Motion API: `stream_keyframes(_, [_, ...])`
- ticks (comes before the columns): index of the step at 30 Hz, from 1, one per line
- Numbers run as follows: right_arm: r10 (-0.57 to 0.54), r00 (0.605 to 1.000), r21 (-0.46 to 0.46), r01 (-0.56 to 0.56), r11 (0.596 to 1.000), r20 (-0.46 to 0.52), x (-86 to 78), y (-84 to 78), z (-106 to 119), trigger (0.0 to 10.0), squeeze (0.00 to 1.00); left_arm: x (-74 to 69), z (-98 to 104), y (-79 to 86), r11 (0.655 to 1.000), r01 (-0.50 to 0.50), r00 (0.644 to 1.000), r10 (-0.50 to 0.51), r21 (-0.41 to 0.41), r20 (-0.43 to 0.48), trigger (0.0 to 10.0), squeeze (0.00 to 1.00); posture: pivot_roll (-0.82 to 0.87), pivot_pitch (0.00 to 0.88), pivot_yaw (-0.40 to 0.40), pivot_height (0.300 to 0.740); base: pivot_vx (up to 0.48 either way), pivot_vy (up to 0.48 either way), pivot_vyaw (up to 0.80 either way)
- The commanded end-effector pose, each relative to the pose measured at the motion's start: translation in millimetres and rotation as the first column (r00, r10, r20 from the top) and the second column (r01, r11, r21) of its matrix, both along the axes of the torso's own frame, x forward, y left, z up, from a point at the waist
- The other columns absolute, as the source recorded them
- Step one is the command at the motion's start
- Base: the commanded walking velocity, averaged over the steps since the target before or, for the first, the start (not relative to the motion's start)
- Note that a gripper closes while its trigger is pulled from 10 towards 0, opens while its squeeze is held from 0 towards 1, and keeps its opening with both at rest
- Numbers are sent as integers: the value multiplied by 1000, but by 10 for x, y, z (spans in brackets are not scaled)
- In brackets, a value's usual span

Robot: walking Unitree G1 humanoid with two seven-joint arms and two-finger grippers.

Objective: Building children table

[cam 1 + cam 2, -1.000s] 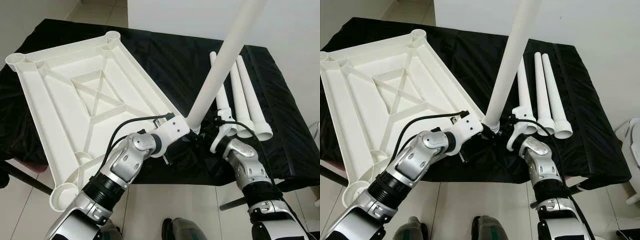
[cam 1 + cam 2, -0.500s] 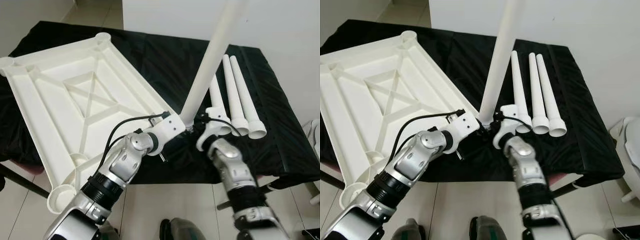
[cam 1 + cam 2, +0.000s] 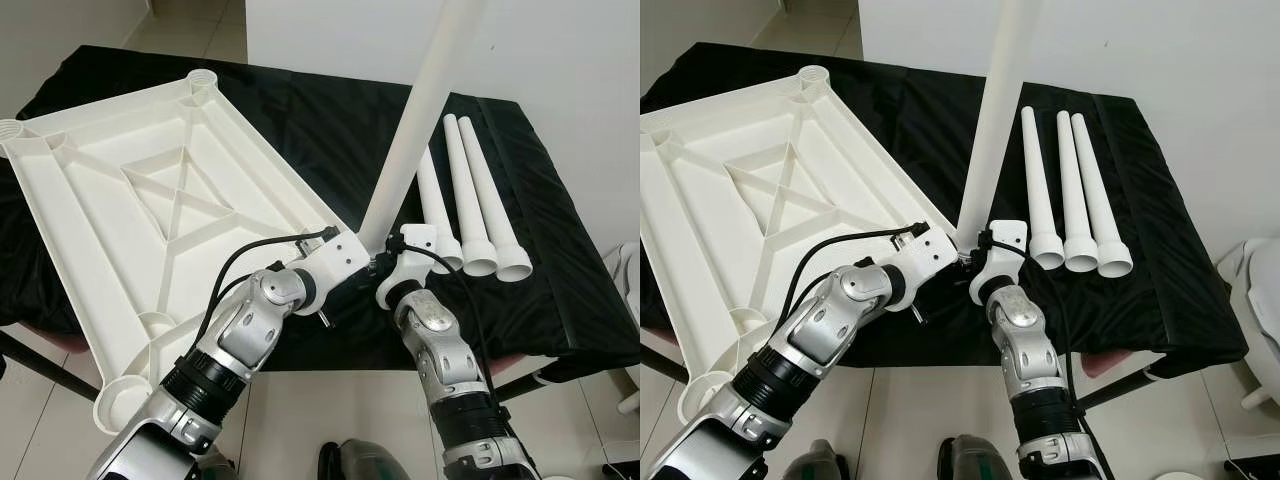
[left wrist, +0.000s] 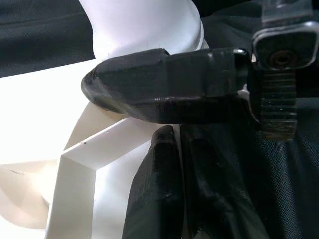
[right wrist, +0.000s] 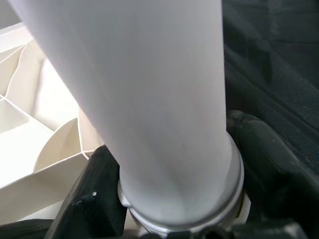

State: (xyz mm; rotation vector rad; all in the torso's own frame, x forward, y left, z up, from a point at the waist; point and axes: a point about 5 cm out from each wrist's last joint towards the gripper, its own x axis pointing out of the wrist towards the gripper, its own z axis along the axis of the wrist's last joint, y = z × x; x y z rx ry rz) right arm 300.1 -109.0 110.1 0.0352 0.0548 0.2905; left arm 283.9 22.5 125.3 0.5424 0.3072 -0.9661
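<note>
A black cloth (image 3: 560,270) is spread over the work surface; pale floor tiles (image 3: 190,25) and a white wall (image 3: 560,50) are seen behind.

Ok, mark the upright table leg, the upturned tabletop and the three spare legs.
upright table leg (image 3: 410,130): left eye view, mid-shaft.
upturned tabletop (image 3: 175,205): left eye view, centre cross rib.
three spare legs (image 3: 1070,200): right eye view, middle leg's shaft.
</note>
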Motion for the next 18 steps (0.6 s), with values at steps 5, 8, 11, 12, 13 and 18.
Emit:
stream_keyframes(5, [12, 1000, 22, -11, 1000, -15, 39, -125, 11, 10000, 1000, -112, -270, 5, 998, 17, 995, -11, 58, -103, 10000, 0, -46, 0, -72, 740, 0, 0, 0])
stream_keyframes(8, [113, 994, 6, -113, 994, 5, 116, -224, 72, 10000, 1000, -119, -272, 1, 998, 21, 994, -14, 57, -104, 10000, 0, -49, 0, -68, 740, 0, 0, 0])
stream_keyframes(11, [156, 987, -5, -156, 988, 26, 160, -265, 113, 10000, 1000, -121, -272, -2, 998, 23, 994, -17, 57, -105, 10000, 0, -49, 0, -66, 740, 0, 0, 0])
stream_keyframes(12, [210, 977, -28, -209, 977, 36, 193, -291, 139, 10000, 1000, -123, -271, -4, 998, 24, 994, -18, 57, -105, 10000, 0, -49, 0, -65, 740, 0, 0, 0])
stream_keyframes(13, [210, 977, -28, -209, 977, 36, 193, -291, 139, 10000, 1000, -123, -271, -4, 998, 24, 994, -18, 57, -105, 10000, 0, -49, 0, -65, 740, 0, 0, 0])
stream_keyframes(18, [367, 930, -75, -365, 928, 9, 286, -306, 133, 10000, 0, -119, -263, -8, 998, 25, 994, -19, 56, -104, 10000, 0, -46, 1, -67, 740, 0, 0, 0])
